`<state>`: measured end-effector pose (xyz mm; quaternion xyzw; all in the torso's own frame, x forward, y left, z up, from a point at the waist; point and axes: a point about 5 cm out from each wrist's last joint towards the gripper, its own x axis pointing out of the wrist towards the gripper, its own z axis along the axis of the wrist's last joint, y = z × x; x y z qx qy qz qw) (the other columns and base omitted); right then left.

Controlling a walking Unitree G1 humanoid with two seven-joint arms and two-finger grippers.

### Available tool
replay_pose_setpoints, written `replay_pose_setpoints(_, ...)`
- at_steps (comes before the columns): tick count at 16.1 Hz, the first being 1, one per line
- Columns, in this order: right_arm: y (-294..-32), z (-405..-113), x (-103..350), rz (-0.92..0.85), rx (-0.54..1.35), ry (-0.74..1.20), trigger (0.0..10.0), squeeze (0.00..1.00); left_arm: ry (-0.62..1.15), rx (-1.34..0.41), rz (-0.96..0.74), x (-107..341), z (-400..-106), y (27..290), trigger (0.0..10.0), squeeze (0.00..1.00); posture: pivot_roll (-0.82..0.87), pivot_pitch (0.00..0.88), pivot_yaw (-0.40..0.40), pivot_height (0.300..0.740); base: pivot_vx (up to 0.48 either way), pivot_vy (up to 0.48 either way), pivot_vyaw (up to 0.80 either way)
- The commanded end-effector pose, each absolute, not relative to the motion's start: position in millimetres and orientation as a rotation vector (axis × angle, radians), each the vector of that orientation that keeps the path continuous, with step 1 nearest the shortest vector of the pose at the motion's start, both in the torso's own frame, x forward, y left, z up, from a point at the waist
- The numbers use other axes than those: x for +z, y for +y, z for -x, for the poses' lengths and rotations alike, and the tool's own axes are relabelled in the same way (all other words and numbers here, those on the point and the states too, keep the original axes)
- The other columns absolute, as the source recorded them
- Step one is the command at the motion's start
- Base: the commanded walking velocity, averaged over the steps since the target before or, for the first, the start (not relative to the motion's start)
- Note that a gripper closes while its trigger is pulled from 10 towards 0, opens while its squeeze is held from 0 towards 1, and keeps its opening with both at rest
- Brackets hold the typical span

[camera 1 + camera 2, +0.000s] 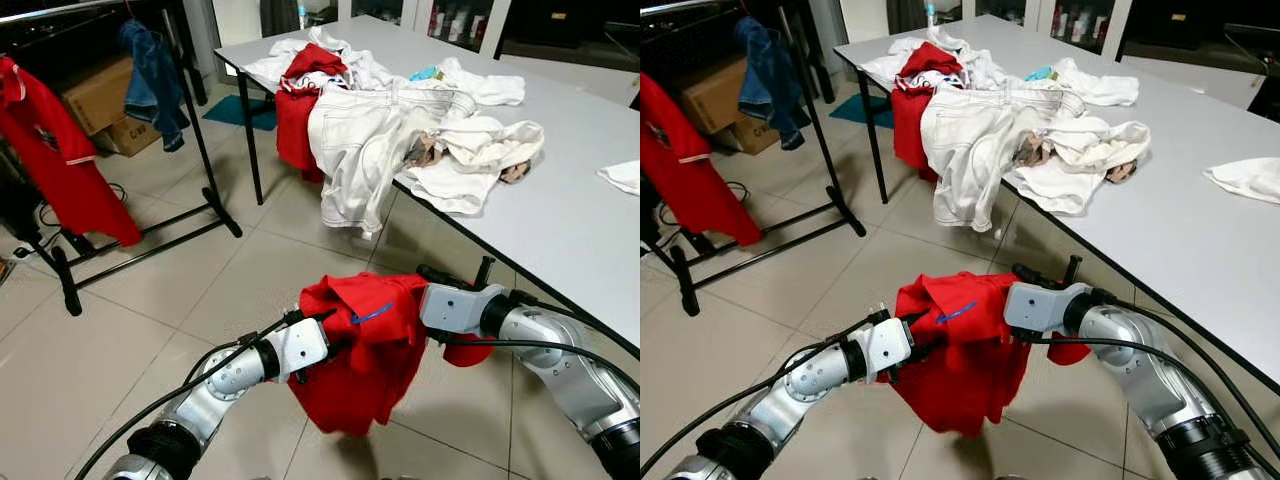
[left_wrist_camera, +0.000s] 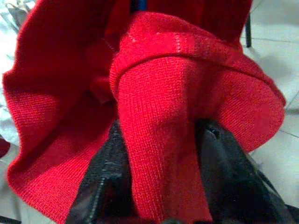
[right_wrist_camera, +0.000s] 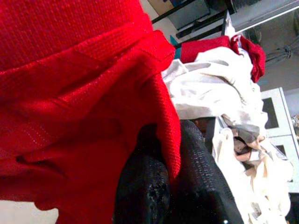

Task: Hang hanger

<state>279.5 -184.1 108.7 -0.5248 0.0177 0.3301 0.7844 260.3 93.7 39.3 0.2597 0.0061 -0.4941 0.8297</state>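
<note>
red knit garment (image 1: 365, 345) hangs between left gripper (image 2: 161, 186) and right gripper (image 3: 170, 186), above tiled floor (image 1: 200, 300) | grey table (image 1: 590, 230) ahead-right, heap of white clothes (image 1: 400, 130) on it | black clothes rack (image 1: 205, 190) ahead-left

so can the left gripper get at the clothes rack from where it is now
Probably not yet. The left gripper is open around the red garment, held by the right gripper, and the clothes rack stands off across open floor to the robot's left, so it likely has to walk closer.
</note>
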Motion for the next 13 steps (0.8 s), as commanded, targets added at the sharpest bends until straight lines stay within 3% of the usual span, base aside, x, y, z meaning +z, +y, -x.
replay_pose_setpoints(1, -183.9, -286.6, 123.1, 1.124, 0.663, -0.029, 0.0, 0.00, 0.019, -1.068, -0.535, 39.8, -258.0, 92.0, 10.0, 1.00, -0.12, 0.000, 0.037, 0.740, 0.000, 0.000, 0.00)
replay_pose_setpoints(13, -183.5, -283.0, 120.7, 1.119, 0.671, -0.022, 0.0, 0.00, -0.010, -1.041, -0.524, 46.1, -256.8, 90.0, 10.0, 1.00, -0.12, 0.000, 0.039, 0.740, 0.000, 0.000, 0.00)
